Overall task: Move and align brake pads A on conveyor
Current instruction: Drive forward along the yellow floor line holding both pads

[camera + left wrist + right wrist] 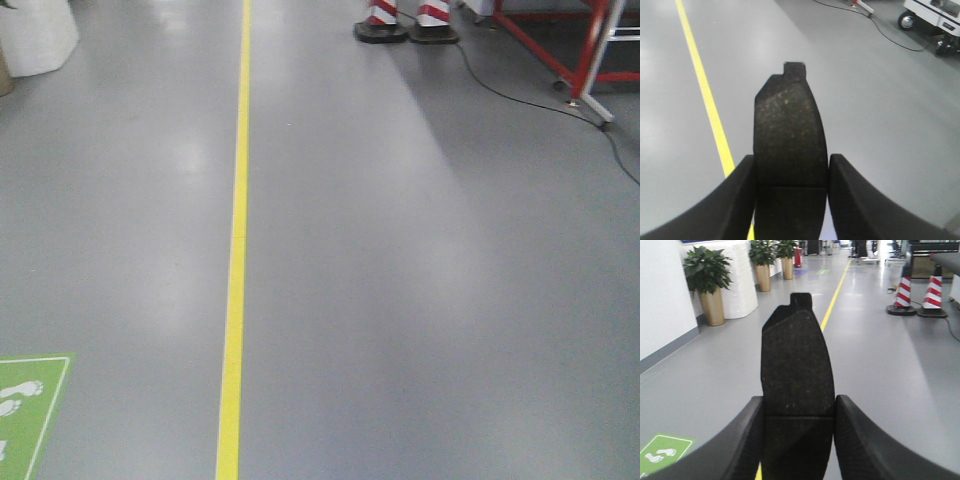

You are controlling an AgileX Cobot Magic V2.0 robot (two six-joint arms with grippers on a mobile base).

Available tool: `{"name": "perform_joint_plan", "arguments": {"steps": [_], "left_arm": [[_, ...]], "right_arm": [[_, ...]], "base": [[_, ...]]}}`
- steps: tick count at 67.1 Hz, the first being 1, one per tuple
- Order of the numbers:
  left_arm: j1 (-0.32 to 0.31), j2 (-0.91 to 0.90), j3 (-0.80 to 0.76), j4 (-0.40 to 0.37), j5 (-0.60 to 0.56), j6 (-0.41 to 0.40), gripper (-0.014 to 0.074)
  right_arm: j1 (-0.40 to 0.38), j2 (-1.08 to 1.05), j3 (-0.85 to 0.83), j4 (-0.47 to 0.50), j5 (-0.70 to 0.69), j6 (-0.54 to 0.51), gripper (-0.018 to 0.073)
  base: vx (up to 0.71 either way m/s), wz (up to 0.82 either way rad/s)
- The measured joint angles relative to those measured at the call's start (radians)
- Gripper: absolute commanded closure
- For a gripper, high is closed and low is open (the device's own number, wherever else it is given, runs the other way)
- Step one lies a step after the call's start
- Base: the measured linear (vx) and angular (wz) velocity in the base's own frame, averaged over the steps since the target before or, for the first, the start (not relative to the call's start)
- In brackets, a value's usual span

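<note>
**Two brake pads in the air over open floor, one per gripper, and no conveyor in any view.**

The left gripper [791, 165] is closed to the width of a brake pad [790, 125], its fingers pressing the two long edges around the groove. The right gripper [797, 405] clamps a second brake pad [796, 355] the same way. Each pad sticks straight out past the fingers, with its long axis in line with the gripper and its tabbed end pointing away. Both hang above the grey floor [430, 300], close to the yellow line [235, 250]. To my eye the hold is thin, since only the narrow edges are pinched and half the pad overhangs. A jolt could swing or slide a pad between the fingers, and it would then land crooked on the belt. The cones [903, 290] and the cable [520, 95] could also snag the robot if it rolls that way.
</note>
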Motion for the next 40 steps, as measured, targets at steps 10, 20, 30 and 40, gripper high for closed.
{"name": "perform_joint_plan", "arguments": {"steps": [10, 20, 30, 40], "left_arm": [[0.000, 0.000, 0.000, 0.000, 0.000, 0.000, 0.0603], [0.000, 0.000, 0.000, -0.001, 0.000, 0.000, 0.0603], [0.000, 0.000, 0.000, -0.001, 0.000, 0.000, 0.0603], [0.000, 0.000, 0.000, -0.001, 0.000, 0.000, 0.0603]], "right_arm": [[0.000, 0.000, 0.000, 0.000, 0.000, 0.000, 0.0564], [0.000, 0.000, 0.000, 0.000, 0.000, 0.000, 0.0564], [0.000, 0.000, 0.000, 0.000, 0.000, 0.000, 0.0564], [0.000, 0.000, 0.000, 0.000, 0.000, 0.000, 0.0564]], "base": [[0.09, 0.32], [0.13, 0.32], [0.17, 0.28], [0.23, 0.16]]}}
